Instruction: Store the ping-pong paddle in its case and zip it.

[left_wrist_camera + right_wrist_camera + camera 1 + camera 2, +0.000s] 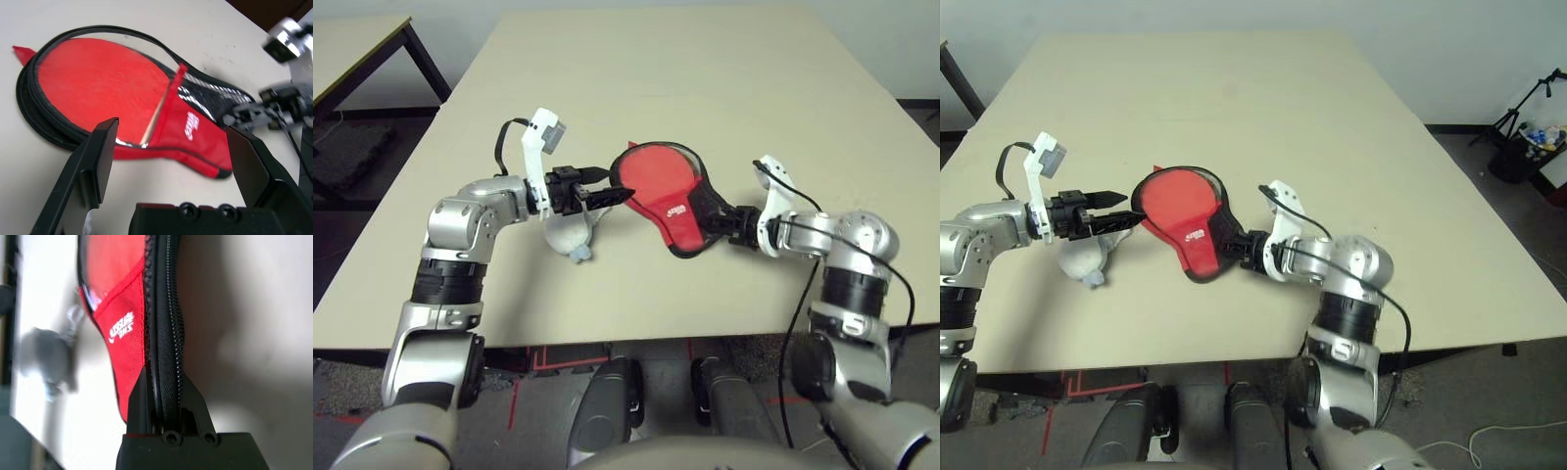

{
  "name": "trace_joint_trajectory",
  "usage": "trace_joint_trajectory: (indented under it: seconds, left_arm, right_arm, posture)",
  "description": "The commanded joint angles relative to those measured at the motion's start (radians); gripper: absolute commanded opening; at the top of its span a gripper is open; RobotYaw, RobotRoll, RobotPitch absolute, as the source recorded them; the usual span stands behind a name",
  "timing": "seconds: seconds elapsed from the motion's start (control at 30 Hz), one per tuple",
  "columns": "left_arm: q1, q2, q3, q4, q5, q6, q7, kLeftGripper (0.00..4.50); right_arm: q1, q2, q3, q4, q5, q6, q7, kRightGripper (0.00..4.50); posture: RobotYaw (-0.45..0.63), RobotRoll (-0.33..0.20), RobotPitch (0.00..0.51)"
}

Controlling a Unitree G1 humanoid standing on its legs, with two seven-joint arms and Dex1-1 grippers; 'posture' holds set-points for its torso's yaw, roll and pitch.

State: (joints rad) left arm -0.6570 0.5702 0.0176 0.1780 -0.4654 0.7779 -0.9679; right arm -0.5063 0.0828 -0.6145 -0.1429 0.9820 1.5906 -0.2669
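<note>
The case (pixel 671 201) is red with a white logo, black zip trim and a black mesh panel. Its pom-pom (pixel 570 235) is white-grey and fluffy. The table (pixel 705 88) is plain beige. Both grippers, left (pixel 605 194) and right (pixel 722 225), have black fingers on silver arms.

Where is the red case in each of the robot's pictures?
Left eye: the case lies mid-table between both grippers.
Right eye: case left of centre.
Left wrist: case ahead, beyond the open fingers.
Right wrist: its zip edge clamped in the fingers.
Shared landmark: white logo.
</note>
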Motion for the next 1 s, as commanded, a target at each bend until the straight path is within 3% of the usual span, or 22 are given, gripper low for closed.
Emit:
trace_joint_trajectory:
  seconds: [0.03,0.1,0.13,0.17,0.43,1.0]
  left_arm:
    - [-0.024,-0.008,-0.028,0.041,0.019,-0.025,-0.013,4.50]
    - [-0.040,-0.015,-0.038,0.066,0.024,-0.038,-0.020,4.50]
    - [-0.046,-0.017,-0.042,0.076,0.026,-0.044,-0.023,4.50]
    - [-0.052,-0.019,-0.048,0.085,0.028,-0.050,-0.028,4.50]
    - [-0.079,-0.027,-0.066,0.129,0.044,-0.069,-0.056,4.50]
    - [-0.072,-0.026,-0.065,0.113,0.048,-0.056,-0.063,4.50]
  right_arm:
    - [0.077,0.090,-0.075,-0.102,0.297,0.024,-0.313,0.01]
    - [0.235,-0.057,0.170,-0.146,0.785,-0.262,-0.638,0.01]
    - [0.294,-0.099,0.256,-0.181,0.920,-0.369,-0.740,0.01]
    - [0.345,-0.115,0.321,-0.231,0.985,-0.462,-0.809,0.01]
    - [0.478,-0.174,0.542,-0.467,0.990,-0.832,-0.945,0.01]
    - [0.604,-0.396,0.740,-0.613,0.990,-1.077,-0.912,0.01]
  posture:
    - [-0.08,0.000,0.136]
    - [-0.10,0.000,0.138]
    - [-0.10,0.000,0.138]
    - [-0.11,0.000,0.139]
    - [-0.13,0.000,0.145]
    - [-0.13,0.000,0.150]
